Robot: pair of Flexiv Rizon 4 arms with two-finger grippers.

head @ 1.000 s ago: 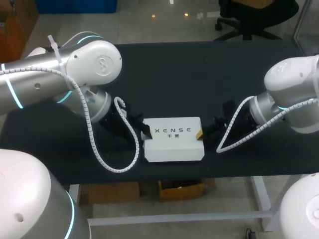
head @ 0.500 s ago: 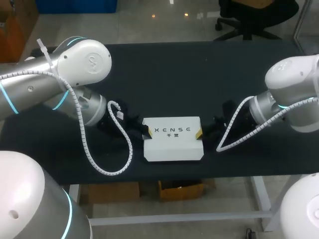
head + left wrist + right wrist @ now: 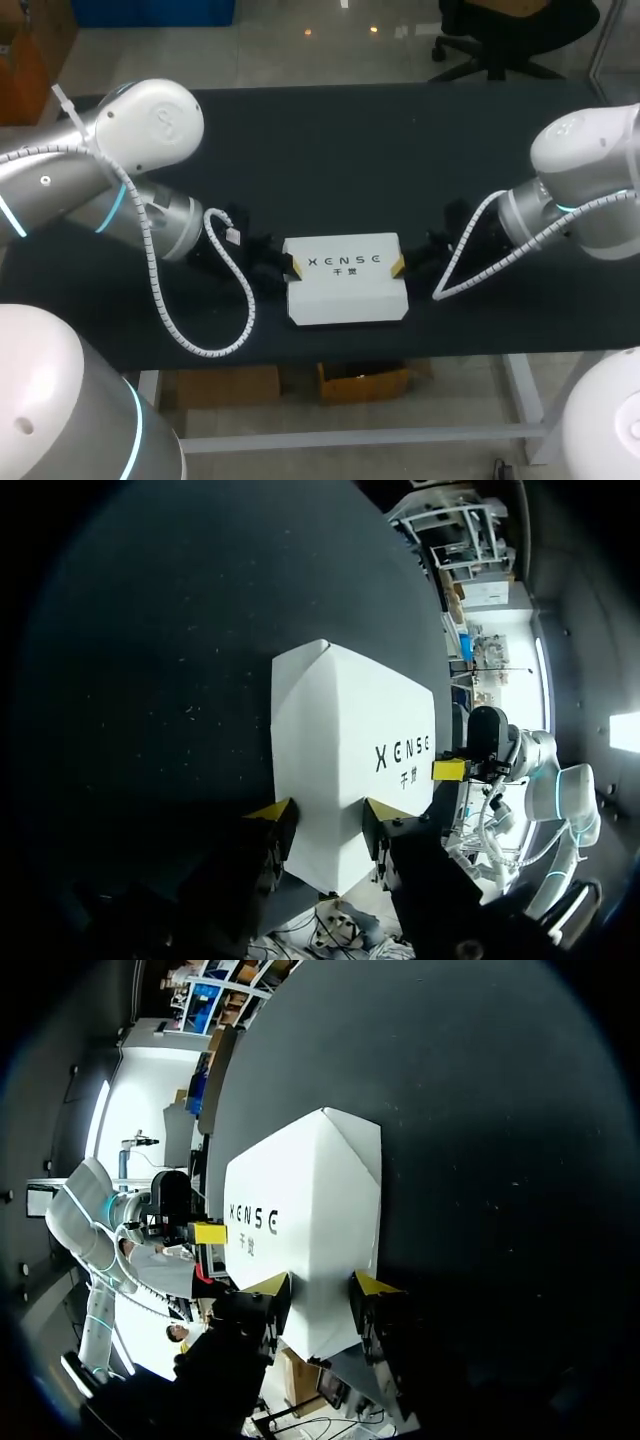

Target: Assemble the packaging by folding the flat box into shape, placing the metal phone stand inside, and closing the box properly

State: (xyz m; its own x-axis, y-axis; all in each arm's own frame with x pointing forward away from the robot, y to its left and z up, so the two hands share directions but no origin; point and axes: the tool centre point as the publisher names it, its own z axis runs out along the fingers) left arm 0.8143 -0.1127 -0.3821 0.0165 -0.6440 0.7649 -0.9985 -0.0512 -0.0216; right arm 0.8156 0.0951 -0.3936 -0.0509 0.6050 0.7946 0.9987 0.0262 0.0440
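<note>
A white printed box point(image 3: 343, 280), folded into shape with its lid down, lies near the table's front edge. My left gripper point(image 3: 291, 265) holds its left end; in the left wrist view the gripper point(image 3: 325, 818) has a yellow tip on either side of the box point(image 3: 340, 730). My right gripper point(image 3: 400, 267) holds the opposite end, and in the right wrist view the gripper point(image 3: 318, 1285) likewise clamps the box point(image 3: 310, 1190). The far gripper's yellow tip shows beyond the box in each wrist view. No metal phone stand is visible.
The black table point(image 3: 340, 150) stretches wide behind the box. Its front edge point(image 3: 340, 352) runs just below the box. My left arm's white coiled cable point(image 3: 215, 335) loops down over the table left of the box.
My left arm's elbow has swung left and back. The box has barely moved, with both grippers still on its ends. The right arm has barely moved.
</note>
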